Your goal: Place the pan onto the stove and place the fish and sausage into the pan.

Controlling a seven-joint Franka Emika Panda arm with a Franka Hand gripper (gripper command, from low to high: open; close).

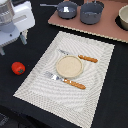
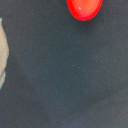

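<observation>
The blue-grey pan stands on the pinkish stove at its end toward the exterior view's left, with its thin handle pointing left. The red tomato lies on the black table, left of the placemat; it also shows at the edge of the wrist view. My gripper hangs above the table just behind the tomato. Its two fingers stand wide apart with nothing between them. The fingers do not show in the wrist view. The fish is out of view.
A larger grey pot stands on the stove beside the pan, and another round vessel sits at the stove's right end. The striped placemat holds a beige plate, a knife and a fork.
</observation>
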